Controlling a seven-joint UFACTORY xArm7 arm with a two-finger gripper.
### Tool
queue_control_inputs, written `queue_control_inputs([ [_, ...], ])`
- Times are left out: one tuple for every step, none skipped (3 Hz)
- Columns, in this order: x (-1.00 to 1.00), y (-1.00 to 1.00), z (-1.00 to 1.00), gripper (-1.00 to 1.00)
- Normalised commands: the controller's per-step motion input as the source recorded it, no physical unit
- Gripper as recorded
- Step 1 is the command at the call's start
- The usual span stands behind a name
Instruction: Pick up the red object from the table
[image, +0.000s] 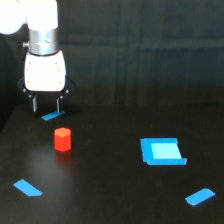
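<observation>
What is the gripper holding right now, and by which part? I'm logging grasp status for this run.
Nothing is held. The white gripper hangs open above the matte black table, while the small red-orange faceted block stands untouched below it.

So the block (62, 139) sits upright on the table (110, 200), over toward the exterior view's left. The gripper (46, 106) hangs above and behind it, a bit further left, fingers pointing down, not touching the block. Right under the fingertips there's a small flat strip (52, 116) lying on the table, just behind the block. Another flat strip (27, 188) lies nearer the camera, left of the block and well apart from it. Off to the exterior view's right there's a bigger flat patch (162, 151), roughly level with the block. A last strip (199, 196) lies in front of that patch, further right.
</observation>
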Motion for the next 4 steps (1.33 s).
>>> queue_control_inputs([
  [0.32, -0.70, -0.34, 1.00],
  [0.49, -0.94, -0.05, 1.00],
  [0.43, -0.99, 0.03, 0.94],
  [0.31, -1.00, 0.10, 1.00],
])
